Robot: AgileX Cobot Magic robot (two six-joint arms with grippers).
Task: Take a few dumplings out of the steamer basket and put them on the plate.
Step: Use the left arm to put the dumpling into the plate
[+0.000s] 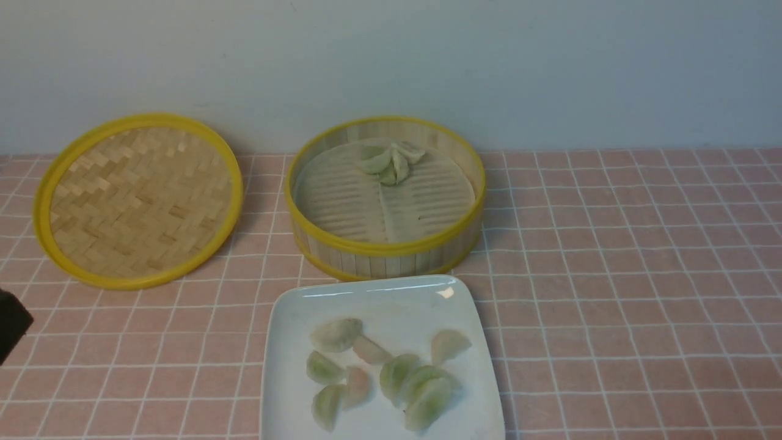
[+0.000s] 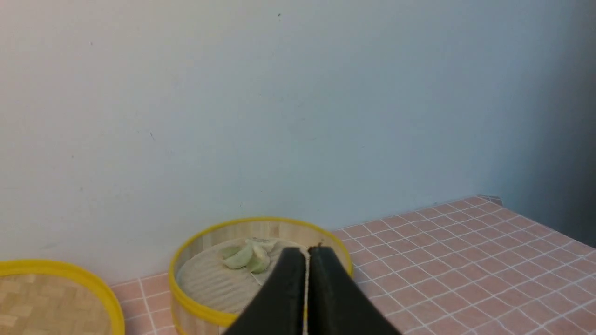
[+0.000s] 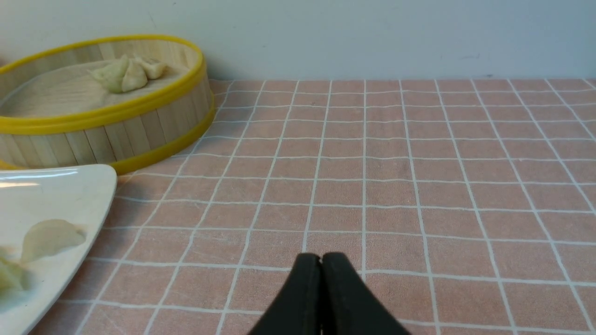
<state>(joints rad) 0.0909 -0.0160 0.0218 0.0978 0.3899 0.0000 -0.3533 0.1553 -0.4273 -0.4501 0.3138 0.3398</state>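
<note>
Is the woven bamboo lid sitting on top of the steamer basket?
No, the woven bamboo lid lies on the pink checked tablecloth, left of the uncovered steamer basket.

Left arm: a dark, angular part (image 1: 13,325) of it enters the front view between eight and nine o'clock, cut off by the frame; its outline comes to a blunt corner pointing toward three o'clock. The left tool (image 2: 306,251), seen from its own wrist, is shut, its two dark fingers (image 2: 292,270) drawn together with a thin slit visible between them. Right arm: the right tool (image 3: 321,258), seen from its own wrist, is likewise shut, its dark fingers (image 3: 305,279) meeting side by side. Both pairs taper away from their wrist cameras toward narrow tips.
</note>
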